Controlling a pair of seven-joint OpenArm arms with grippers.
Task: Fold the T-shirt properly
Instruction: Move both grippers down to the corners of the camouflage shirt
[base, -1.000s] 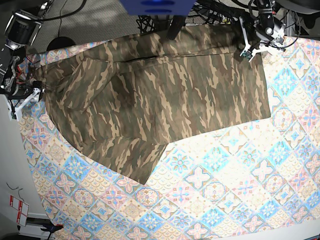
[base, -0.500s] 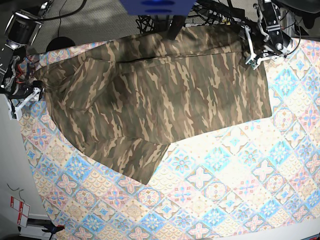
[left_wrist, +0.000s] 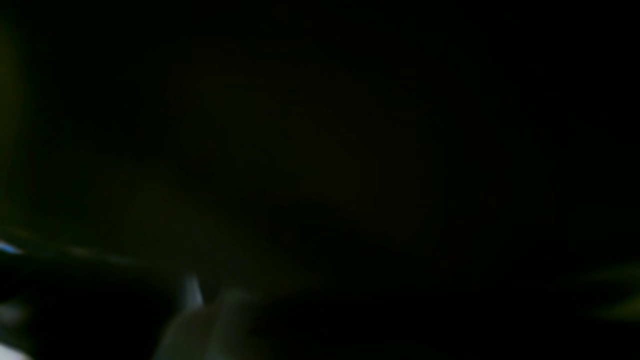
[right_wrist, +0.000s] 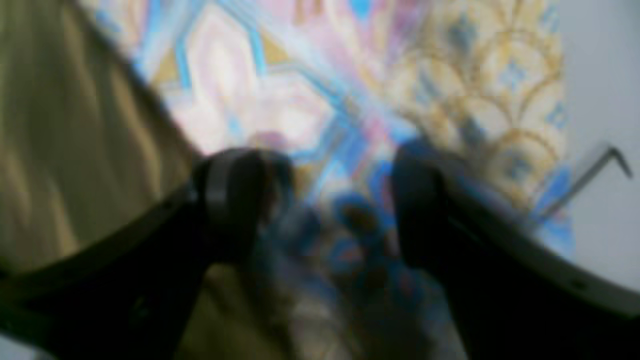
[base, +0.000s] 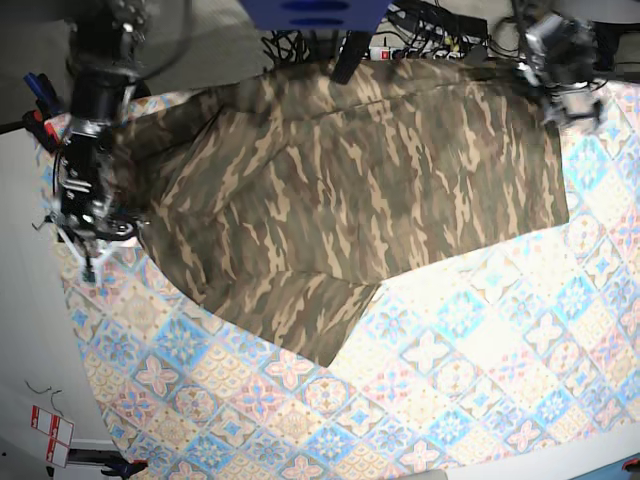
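Observation:
The camouflage T-shirt (base: 350, 190) lies spread over the far half of the table, with one sleeve pointing toward the near side. My left gripper (base: 556, 88) is a blur over the shirt's far right corner; the left wrist view is almost black. My right gripper (base: 92, 228) hangs at the shirt's left edge. In the right wrist view, the right gripper (right_wrist: 325, 210) is open. Its black fingers (right_wrist: 235, 200) stand apart over the patterned cloth, nothing between them. The T-shirt (right_wrist: 60, 150) fills that view's left side.
A blue, pink and cream tile-patterned cloth (base: 450, 360) covers the table under the shirt. Cables (base: 430, 30) and a blue part (base: 315, 12) sit past the far edge. Bare white surface (base: 25, 300) borders the cloth on the left.
The whole scene sits further right in the base view. My left gripper has gone right and farther back toward the shirt's corner. My right arm now reaches down over the shirt's left edge.

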